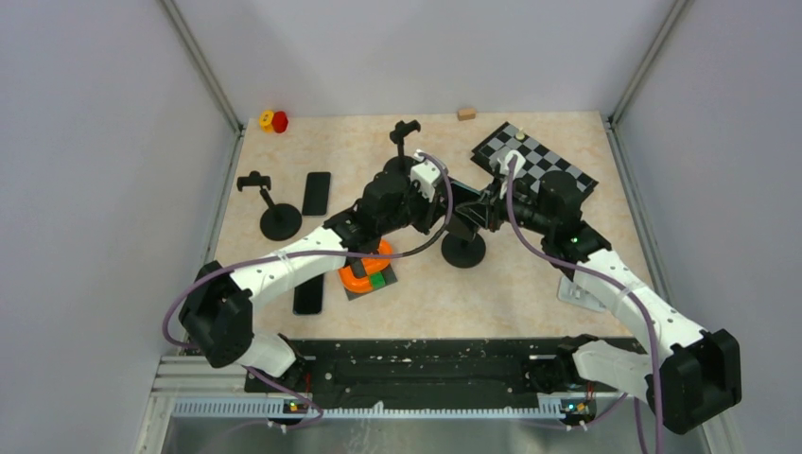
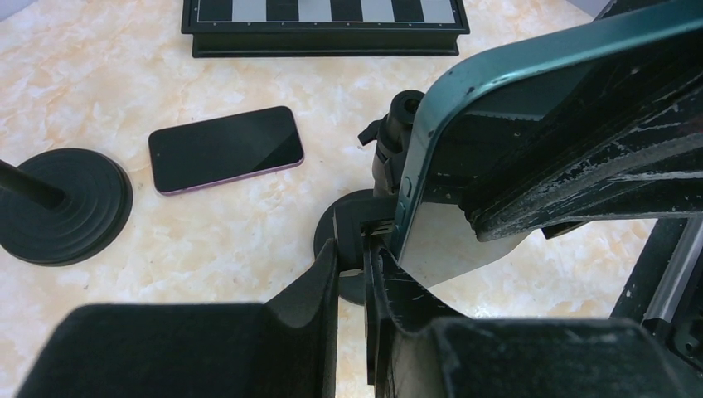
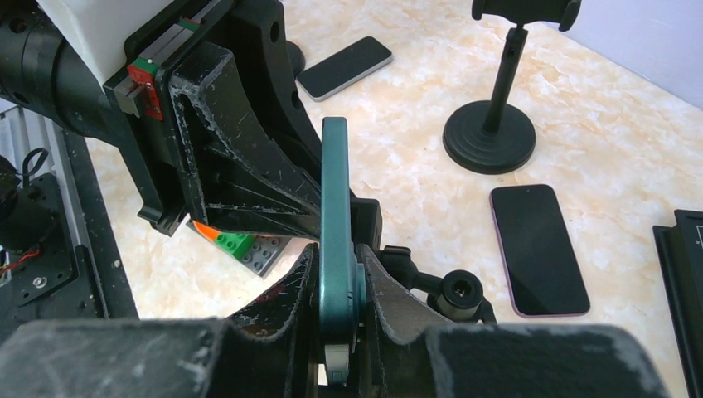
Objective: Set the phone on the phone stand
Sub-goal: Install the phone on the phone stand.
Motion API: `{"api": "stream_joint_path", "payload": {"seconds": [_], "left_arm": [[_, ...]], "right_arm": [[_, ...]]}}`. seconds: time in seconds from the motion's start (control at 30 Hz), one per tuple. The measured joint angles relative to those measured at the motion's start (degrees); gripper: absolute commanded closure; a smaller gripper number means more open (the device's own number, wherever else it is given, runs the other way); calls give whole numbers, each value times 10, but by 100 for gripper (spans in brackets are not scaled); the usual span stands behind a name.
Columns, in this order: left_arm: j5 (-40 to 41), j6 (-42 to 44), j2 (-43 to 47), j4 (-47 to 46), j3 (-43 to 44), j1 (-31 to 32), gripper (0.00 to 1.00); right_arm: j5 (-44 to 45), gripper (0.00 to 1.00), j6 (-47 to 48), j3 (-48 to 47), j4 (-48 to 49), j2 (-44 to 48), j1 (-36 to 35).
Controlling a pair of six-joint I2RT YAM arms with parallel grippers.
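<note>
Two grippers meet mid-table. The right gripper point(image 3: 336, 259) is clamped on both faces of the teal-cased smartphone point(image 3: 335, 182), holding it upright and edge-on, with its lower end just beside the clamp of the black round-based phone stand point(image 1: 463, 250). The left gripper point(image 2: 351, 249) is closed to a slit with its tips at that clamp; can't tell if they pinch it. Further out, a pink-edged black phone point(image 2: 225, 148) lies flat on the beige marbled table point(image 2: 249, 240), with a black-and-white chessboard point(image 2: 323, 21) behind.
</note>
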State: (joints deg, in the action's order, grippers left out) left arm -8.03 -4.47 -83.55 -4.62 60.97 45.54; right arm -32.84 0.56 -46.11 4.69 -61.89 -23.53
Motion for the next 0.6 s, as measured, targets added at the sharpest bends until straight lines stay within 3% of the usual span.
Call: {"api": "stream_joint_path", "payload": {"seconds": [0.6], "left_arm": [[-12, 17, -4, 7, 4, 3, 100]], "right_arm": [[47, 100, 7, 0, -16, 6, -16]]}}
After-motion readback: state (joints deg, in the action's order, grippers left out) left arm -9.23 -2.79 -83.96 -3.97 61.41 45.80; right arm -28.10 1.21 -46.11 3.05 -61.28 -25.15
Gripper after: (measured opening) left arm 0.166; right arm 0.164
